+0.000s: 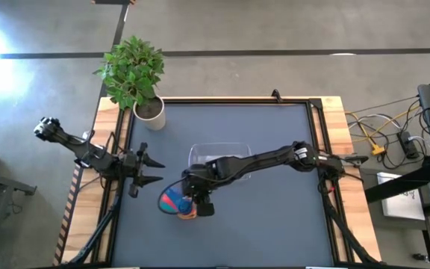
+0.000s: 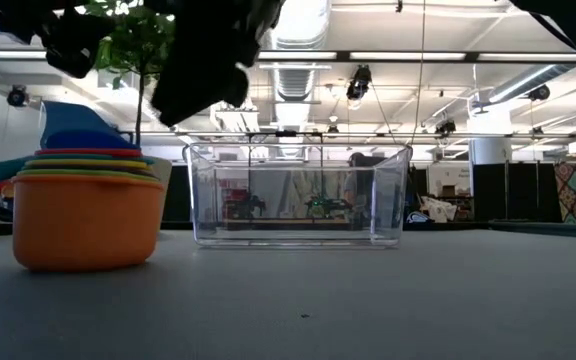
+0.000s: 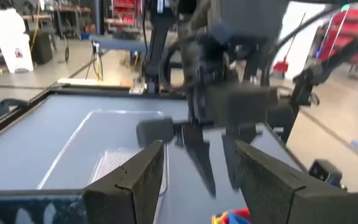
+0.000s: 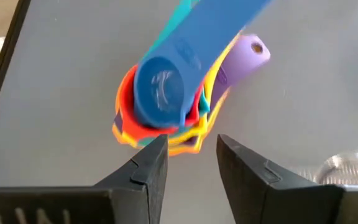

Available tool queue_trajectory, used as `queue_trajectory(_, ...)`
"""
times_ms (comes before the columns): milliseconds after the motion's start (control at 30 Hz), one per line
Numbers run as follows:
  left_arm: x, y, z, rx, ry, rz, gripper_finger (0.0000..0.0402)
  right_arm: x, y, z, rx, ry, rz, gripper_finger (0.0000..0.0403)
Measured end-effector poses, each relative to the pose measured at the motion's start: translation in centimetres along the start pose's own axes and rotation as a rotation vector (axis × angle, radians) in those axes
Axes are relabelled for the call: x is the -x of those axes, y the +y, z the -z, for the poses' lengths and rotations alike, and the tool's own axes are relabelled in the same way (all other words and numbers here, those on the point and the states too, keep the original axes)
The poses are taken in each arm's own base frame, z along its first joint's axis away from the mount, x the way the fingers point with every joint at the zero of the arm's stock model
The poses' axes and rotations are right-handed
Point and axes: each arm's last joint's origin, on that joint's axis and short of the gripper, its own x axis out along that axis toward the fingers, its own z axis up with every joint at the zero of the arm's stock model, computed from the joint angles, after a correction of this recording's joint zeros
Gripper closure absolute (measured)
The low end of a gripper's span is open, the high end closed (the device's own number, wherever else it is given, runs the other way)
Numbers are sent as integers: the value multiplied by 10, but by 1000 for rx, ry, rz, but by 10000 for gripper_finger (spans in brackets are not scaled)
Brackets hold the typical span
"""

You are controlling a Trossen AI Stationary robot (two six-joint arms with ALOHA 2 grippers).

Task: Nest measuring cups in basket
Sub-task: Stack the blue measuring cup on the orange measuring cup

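Observation:
The measuring cups [image 1: 175,201] stand nested in one stack on the table, the orange cup [image 2: 86,225] at the bottom and the blue cup [image 4: 164,88] on top, their handles fanned out to one side. The clear basket [image 1: 200,151] stands empty just beyond the stack, toward the far edge; it also shows in the low view [image 2: 298,200]. My right gripper [image 4: 191,148] is open and hovers above the stack's right side [image 1: 198,205], touching nothing. My left gripper [image 1: 155,169] is open and empty, left of the stack.
A white pot with a green plant [image 1: 149,112] stands at the table's far left corner. The table's raised black rim [image 1: 316,134] runs around the grey mat. Bare mat [image 1: 275,217] lies to the right of and nearer than the stack.

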Motion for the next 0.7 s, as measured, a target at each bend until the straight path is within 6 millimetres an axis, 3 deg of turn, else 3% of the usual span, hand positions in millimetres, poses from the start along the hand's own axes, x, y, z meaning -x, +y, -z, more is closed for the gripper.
queue_trajectory(300, 6, -3, -27, -12, 216, 35, 225, 28, 26, 4, 31, -19, -26, 278)
queue_trajectory(533, -18, -16, -20, -119, 428, 101, 230, 43, 52, 26, 59, -78, 68, 278)
queue_trajectory(700, -38, -27, -24, -174, 496, 109, 231, 60, 56, 52, 40, -217, 74, 278)
